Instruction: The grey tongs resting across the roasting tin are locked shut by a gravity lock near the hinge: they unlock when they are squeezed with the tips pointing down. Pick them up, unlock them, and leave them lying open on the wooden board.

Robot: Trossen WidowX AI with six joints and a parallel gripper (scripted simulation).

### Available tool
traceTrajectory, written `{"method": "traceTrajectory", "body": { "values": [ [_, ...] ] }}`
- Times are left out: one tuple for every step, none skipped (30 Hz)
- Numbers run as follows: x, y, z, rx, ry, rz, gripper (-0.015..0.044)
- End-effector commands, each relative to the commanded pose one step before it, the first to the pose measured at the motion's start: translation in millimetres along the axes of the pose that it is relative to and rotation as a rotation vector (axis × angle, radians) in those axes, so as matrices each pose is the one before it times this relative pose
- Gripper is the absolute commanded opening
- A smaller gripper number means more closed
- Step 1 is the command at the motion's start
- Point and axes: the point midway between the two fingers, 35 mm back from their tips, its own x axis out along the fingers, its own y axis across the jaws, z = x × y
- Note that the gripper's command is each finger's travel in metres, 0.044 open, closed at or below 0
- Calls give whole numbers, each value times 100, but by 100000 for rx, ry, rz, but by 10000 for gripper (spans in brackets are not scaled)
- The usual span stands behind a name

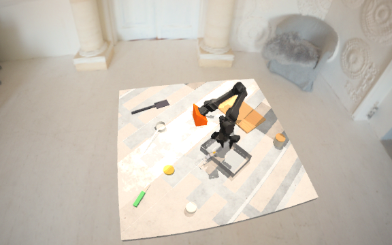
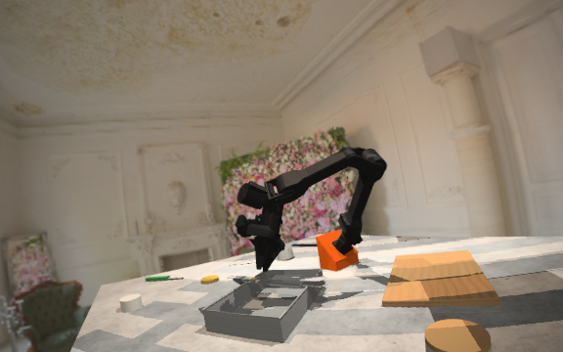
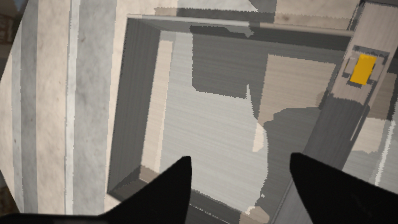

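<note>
The grey tongs [image 1: 204, 160] [image 3: 340, 117] lie across the roasting tin [image 1: 243, 166] [image 2: 247, 325] [image 3: 134, 95]. A yellow piece [image 1: 214, 152] [image 3: 363, 69] shows on them near one end. Their arms look close together; the gripper partly hides them in the top view. My gripper [image 1: 226, 145] [image 2: 263, 268] [image 3: 240, 162] is partly open and empty, pointing down above the tin. In the wrist view the tongs run to the right of the gap, partly behind the right finger. The wooden board [image 1: 255, 120] [image 2: 438, 295] lies beside the arm with nothing on it.
An orange wedge [image 1: 199, 118] [image 2: 327, 254] stands by the arm's base. A canister [image 1: 279, 141] [image 2: 457, 334] is beyond the tin. A dark spatula [image 1: 162, 103], a strainer [image 1: 160, 126], a yellow disc [image 1: 169, 169], a green-handled tool [image 1: 139, 199] and a white cylinder [image 1: 191, 207] lie around.
</note>
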Motion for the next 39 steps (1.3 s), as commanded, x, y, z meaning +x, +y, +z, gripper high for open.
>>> {"method": "traceTrajectory", "body": {
  "values": [
    [-1040,-4682,2285,21175,3610,4678,260],
    [-361,-1211,684,7228,1760,2098,260],
    [-255,-704,433,4492,1093,1474,260],
    [-91,-225,147,1499,365,521,260],
    [0,0,0,0,0,0,260],
    [0,0,0,0,0,0,260],
    [0,0,0,0,0,0,260],
    [0,0,0,0,0,0,260],
    [0,0,0,0,0,0,260],
    [-35,-63,-127,-46,20,-212,260],
    [-74,-137,-273,-98,47,-457,260],
    [-46,-87,-172,-63,32,-288,260],
    [0,0,0,0,0,0,260],
    [0,0,0,0,0,0,260],
    [0,0,0,0,0,0,260],
    [0,0,0,0,0,0,260],
    [27,-1,6,-2,-7,-14,260],
    [53,-2,11,-3,-14,-26,260],
    [79,-3,17,-5,-21,-38,260],
    [105,-3,22,-6,-27,-50,260],
    [131,-4,26,-8,-33,-60,260],
    [153,-4,29,-9,-38,-67,260],
    [162,-4,30,-9,-38,-67,260],
    [163,-3,28,-9,-37,-64,260],
    [163,-3,27,-9,-36,-60,260],
    [163,-2,26,-9,-34,-56,260],
    [162,-2,24,-9,-33,-52,260],
    [166,-1,23,-9,-32,-50,260],
    [166,-1,21,-8,-30,-46,260],
    [166,0,20,-8,-28,-42,260],
    [166,0,19,-8,-26,-38,260],
    [166,1,17,-7,-24,-35,260],
    [165,1,16,-7,-22,-31,260],
    [165,1,14,-7,-20,-27,260],
    [165,2,13,-6,-18,-23,260],
    [165,2,11,-6,-16,-19,260],
    [165,2,9,-5,-14,-16,260],
    [164,3,8,-5,-12,-12,260],
    [164,3,6,-4,-10,-8,260]
  ]
}}
